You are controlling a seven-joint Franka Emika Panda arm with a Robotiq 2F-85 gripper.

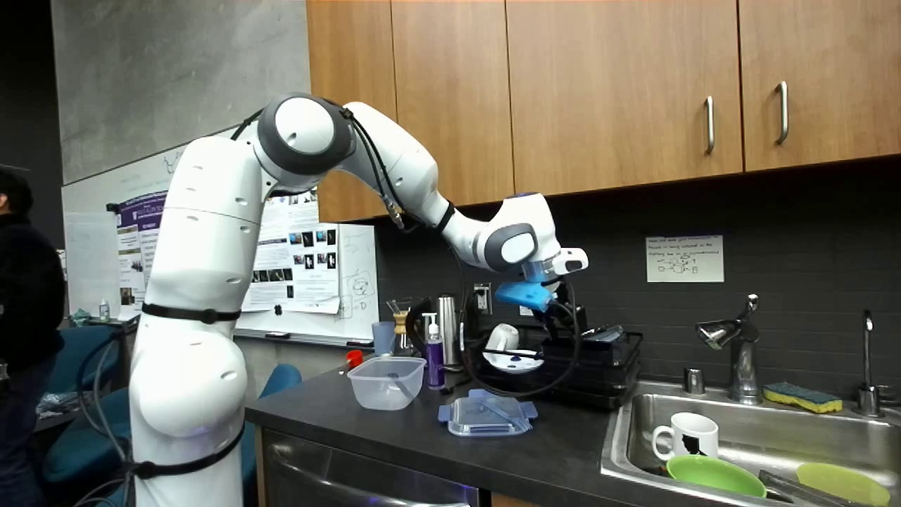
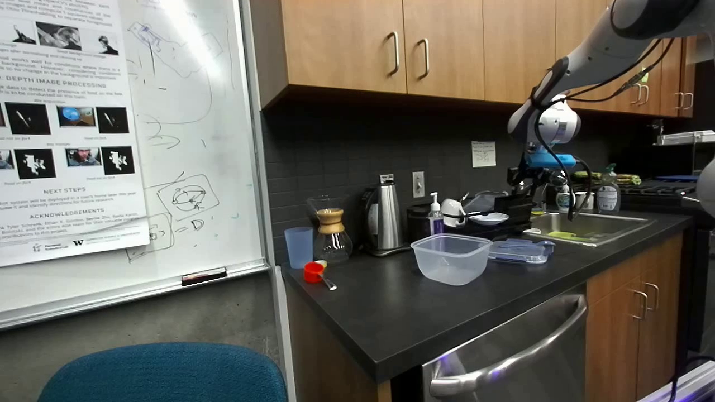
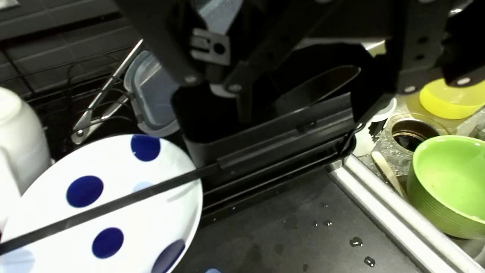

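My gripper [image 3: 303, 113] is open and comes in from the top of the wrist view, with its fingers well apart and nothing seen between the pads. It is at a black caddy [image 3: 265, 132] on the dish rack; one finger [image 3: 244, 104] reaches over or into it. A dark, rounded flat utensil [image 3: 329, 85] stands in the caddy between the fingers. Whether they touch is too dark to tell. A white plate with blue dots [image 3: 151, 222], a white cup [image 3: 22, 140], metal tongs [image 3: 100, 100] and a lidded container [image 3: 155, 102] are beside it. The gripper shows in both exterior views [image 1: 559, 320] [image 2: 528, 181].
The sink [image 1: 616, 436] beside the rack holds a white mug [image 1: 693, 433] and a green bowl [image 1: 714, 473]. A translucent container [image 1: 387, 384], its lid [image 1: 489, 415] and a purple soap bottle [image 1: 434, 355] stand on the counter. Cabinets [image 1: 626, 91] hang above the arm.
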